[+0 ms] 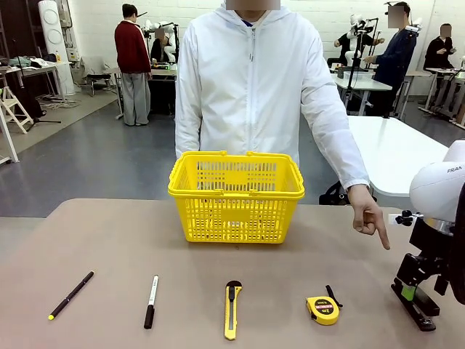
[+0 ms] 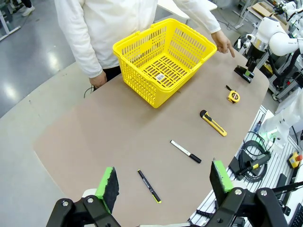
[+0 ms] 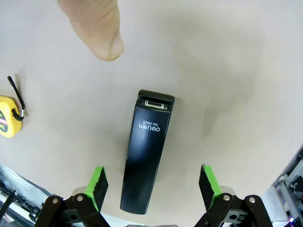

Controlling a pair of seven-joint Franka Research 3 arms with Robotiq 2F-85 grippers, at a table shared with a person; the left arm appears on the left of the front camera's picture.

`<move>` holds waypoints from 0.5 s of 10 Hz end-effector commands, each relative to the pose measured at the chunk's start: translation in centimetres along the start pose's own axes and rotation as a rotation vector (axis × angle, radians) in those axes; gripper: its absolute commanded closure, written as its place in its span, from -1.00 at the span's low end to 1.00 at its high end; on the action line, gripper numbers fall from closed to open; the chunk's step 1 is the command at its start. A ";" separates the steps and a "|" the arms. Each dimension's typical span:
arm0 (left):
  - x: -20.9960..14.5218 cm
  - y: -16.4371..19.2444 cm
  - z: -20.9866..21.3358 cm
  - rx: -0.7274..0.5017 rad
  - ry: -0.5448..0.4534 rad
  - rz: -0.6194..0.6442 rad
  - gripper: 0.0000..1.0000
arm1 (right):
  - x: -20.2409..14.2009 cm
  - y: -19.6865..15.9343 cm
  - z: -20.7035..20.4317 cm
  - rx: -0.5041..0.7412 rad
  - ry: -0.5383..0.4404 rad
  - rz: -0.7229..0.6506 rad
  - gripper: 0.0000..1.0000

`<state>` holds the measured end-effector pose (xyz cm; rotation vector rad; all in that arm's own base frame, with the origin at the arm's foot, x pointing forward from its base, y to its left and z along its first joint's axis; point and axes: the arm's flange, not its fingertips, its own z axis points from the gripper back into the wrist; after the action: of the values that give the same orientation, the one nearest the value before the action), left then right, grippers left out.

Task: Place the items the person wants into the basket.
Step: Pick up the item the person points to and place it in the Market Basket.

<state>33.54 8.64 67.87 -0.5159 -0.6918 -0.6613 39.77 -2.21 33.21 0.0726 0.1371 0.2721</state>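
Note:
The yellow lattice basket (image 1: 236, 196) stands mid-table before the person in the white jacket. Along the near edge lie the black pen with a yellow tip (image 1: 71, 295) and the yellow-and-black tape measure (image 1: 322, 309). The person's hand (image 1: 369, 218) points a finger (image 3: 97, 28) down at the table between the tape measure (image 3: 8, 123) and a black stapler (image 3: 147, 156). My right gripper (image 3: 154, 182) hangs open just over the stapler, one finger on each side. High above the table's left end, my left gripper (image 2: 164, 179) is open and holds nothing, with the pen (image 2: 149, 186) below it.
A white marker with a black cap (image 1: 150, 301) and a yellow-and-black utility knife (image 1: 232, 309) lie between the pen and the tape measure. The stapler (image 1: 418, 311) sits at the far right near the table edge. Bare brown tabletop (image 1: 109, 240) surrounds the basket.

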 end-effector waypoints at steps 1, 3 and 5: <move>0.0 0.1 0.2 -0.013 -0.009 -0.016 -1.00 | -0.2 0.0 0.1 0.007 0.024 0.020 -1.00; 0.0 0.1 0.2 -0.013 -0.009 -0.016 -1.00 | -0.3 0.0 -0.1 0.004 0.039 0.024 -1.00; 0.0 0.1 0.2 -0.013 -0.009 -0.016 -1.00 | -0.4 -0.1 0.0 0.001 0.056 0.022 -1.00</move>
<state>33.54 8.64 67.87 -0.5160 -0.6917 -0.6613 39.32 -2.20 33.00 0.0812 0.1760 0.2766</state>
